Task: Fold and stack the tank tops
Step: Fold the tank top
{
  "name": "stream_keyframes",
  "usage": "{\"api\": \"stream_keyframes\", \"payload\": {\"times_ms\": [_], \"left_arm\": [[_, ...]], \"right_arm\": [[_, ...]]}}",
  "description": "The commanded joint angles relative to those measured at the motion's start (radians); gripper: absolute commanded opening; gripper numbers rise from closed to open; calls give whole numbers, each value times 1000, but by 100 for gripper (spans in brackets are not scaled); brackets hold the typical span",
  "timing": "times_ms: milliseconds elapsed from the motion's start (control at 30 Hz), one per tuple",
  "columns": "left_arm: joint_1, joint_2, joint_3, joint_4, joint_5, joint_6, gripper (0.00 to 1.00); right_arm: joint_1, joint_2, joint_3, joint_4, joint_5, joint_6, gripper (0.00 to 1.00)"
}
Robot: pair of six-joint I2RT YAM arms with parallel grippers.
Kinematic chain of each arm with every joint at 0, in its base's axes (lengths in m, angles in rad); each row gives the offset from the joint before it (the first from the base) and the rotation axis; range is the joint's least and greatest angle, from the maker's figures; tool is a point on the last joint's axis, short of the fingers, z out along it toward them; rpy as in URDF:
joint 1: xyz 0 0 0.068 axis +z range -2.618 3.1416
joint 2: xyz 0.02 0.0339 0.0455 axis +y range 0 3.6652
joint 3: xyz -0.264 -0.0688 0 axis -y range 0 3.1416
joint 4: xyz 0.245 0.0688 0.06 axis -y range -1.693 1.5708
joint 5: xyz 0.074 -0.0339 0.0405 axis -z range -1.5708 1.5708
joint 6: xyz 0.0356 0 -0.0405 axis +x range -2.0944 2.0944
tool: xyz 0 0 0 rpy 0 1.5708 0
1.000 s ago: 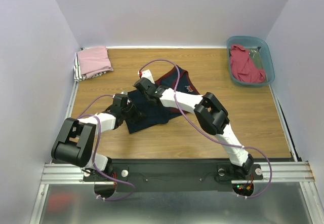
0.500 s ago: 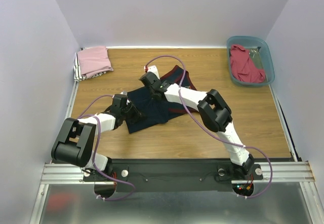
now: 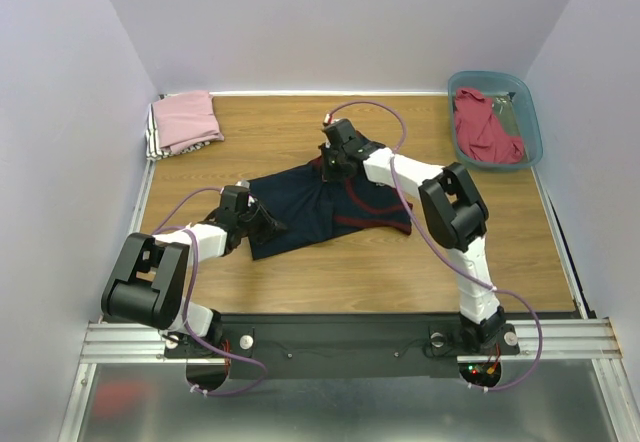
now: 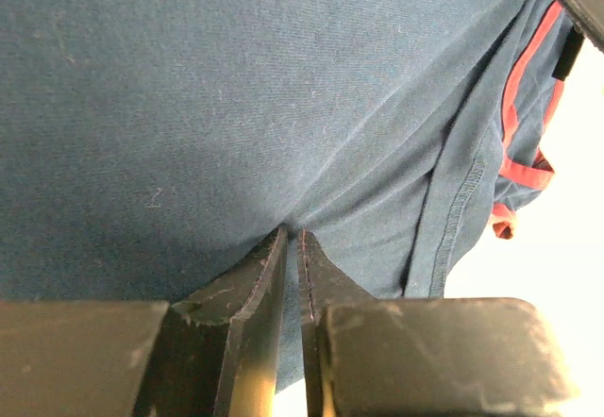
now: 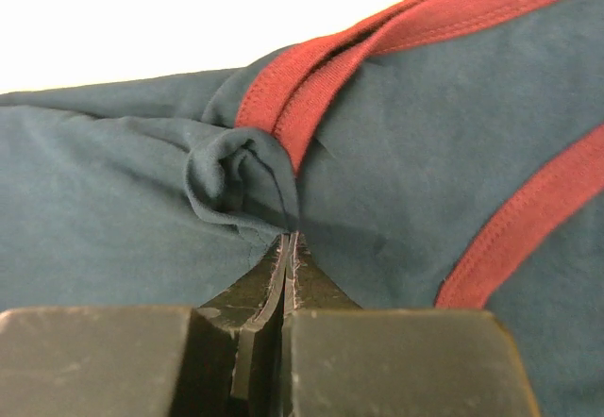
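Pinching the near left edge of the navy jersey with the left gripper, both dark fingers pressed to a hairline gap on a raised pleat of blue cloth. Filling almost the whole left wrist view with that fabric, so no telling from there where the hem ends; only a strip of red-orange trim at the right border, partly cut off by a black corner. Lying spread across the middle of the wooden table, pulled between the two arms, front print not to be made out. Gripping the jersey's far edge with the right gripper, jaws clenched on a bunched knot of cloth just below a doubled band of maroon trim; fingertips hidden under the wrist from above. Farther back, at the far left corner, a folded pink top resting on a striped cloth showing only at its edge. At the far right corner, a crumpled red top inside the teal bin, its lower part hidden by the wall.
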Motion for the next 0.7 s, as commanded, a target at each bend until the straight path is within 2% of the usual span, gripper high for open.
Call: {"api": "stream_keyframes", "payload": {"times_ms": [0, 300, 433, 667], "left_arm": [[11, 2, -33, -89, -32, 52, 23], [11, -31, -11, -112, 1, 93, 23], [-2, -83, 66, -134, 72, 142, 26], [-80, -91, 212, -177, 98, 192, 31]], "right_arm": [[-38, -51, -12, 102, -109, 9, 2], [-87, -61, -104, 201, -278, 61, 3], [-93, -58, -122, 239, -337, 74, 4], [-101, -71, -148, 291, -408, 101, 5]]}}
